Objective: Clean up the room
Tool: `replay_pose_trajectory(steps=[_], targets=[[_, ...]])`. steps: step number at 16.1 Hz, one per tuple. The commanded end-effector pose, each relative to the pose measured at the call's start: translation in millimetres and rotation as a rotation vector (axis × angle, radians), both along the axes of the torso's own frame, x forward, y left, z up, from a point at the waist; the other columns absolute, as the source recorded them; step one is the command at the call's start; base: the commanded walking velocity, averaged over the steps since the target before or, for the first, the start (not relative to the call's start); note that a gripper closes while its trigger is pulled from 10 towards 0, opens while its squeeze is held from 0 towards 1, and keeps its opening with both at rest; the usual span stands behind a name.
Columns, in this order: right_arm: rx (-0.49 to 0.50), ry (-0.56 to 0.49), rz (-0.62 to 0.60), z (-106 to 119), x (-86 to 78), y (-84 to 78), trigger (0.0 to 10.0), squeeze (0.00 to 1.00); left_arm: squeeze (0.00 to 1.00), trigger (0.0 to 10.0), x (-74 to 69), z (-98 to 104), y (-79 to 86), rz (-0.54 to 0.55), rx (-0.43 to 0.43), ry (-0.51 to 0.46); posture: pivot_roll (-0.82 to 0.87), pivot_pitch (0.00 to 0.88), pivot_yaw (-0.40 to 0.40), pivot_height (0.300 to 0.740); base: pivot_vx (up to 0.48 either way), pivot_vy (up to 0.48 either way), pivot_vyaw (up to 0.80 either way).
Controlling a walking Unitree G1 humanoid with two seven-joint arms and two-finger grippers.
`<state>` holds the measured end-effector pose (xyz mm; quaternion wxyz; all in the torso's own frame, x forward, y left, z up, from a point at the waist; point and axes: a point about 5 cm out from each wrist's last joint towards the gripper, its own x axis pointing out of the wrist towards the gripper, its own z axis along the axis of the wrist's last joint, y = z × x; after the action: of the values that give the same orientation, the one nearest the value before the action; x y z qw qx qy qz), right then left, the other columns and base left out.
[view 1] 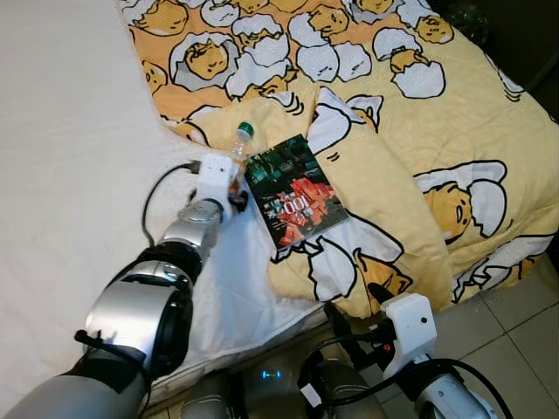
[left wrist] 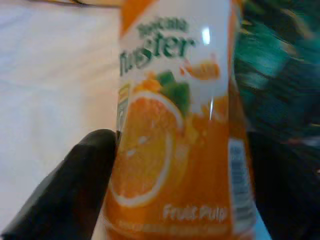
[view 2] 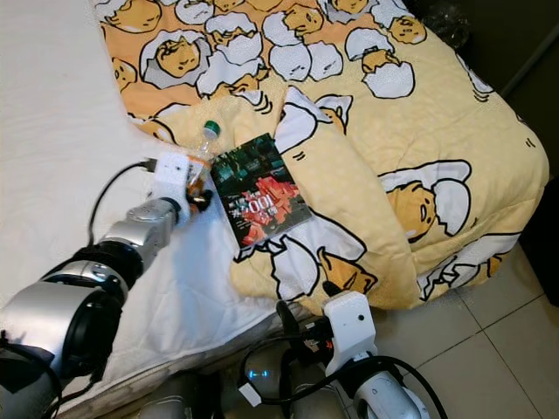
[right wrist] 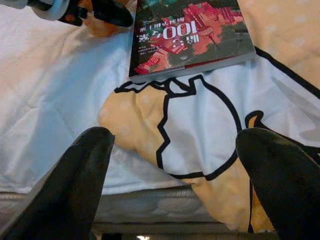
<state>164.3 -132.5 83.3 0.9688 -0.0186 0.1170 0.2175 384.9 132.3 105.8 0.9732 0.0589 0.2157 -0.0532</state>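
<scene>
An orange juice bottle (left wrist: pixel 175 125) with a green cap (view 1: pixel 246 130) lies on the white sheet beside a dark book (view 1: pixel 293 192) with a red-and-green cover. My left gripper (view 1: pixel 234 199) is stretched out over the bed and open around the bottle, one black finger (left wrist: pixel 85 180) on each side of the label. The book rests on a fold of the yellow cartoon-egg blanket (view 1: pixel 393 201). My right gripper (right wrist: pixel 177 135) stands open and holds nothing, low at the bed's near edge, facing the blanket fold below the book (right wrist: pixel 190 30).
The white sheet (view 1: pixel 70 175) covers the left of the bed. The blanket spreads over the far and right parts. Tiled floor (view 1: pixel 515 323) lies at the lower right, past the mattress edge. Dark furniture (view 1: pixel 524 35) stands at the far right.
</scene>
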Motion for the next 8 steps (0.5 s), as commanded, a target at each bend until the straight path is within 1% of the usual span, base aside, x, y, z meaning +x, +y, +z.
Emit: replay_pose_trajectory(steps=[1,3,5,8], targets=[[0.015,0.008,-0.012,2.2,-1.8,-0.9,10.0,0.00,0.00,0.0,-2.6,-5.1,-1.9,-0.026,0.009,0.028,-0.29,0.260,0.008,0.740,0.000,0.000,0.00],[0.020,0.010,-0.017,2.4,-1.1,-0.8,10.0,0.00,0.00,0.0,-2.8,-5.4,-3.1,-0.035,0.011,0.024,-0.29,0.256,0.008,0.740,0.000,0.000,0.00],[0.031,0.009,-0.012,3.0,-0.1,3.0,10.0,0.00,0.00,0.0,-1.4,-2.4,-3.8,-0.040,-0.014,0.011,-0.29,0.251,0.010,0.740,0.000,0.000,0.00],[0.036,0.012,-0.015,2.3,0.8,3.7,10.0,0.00,0.00,0.0,0.4,1.4,-3.8,-0.040,-0.028,-0.008,-0.28,0.249,0.011,0.740,0.000,0.000,0.00]])
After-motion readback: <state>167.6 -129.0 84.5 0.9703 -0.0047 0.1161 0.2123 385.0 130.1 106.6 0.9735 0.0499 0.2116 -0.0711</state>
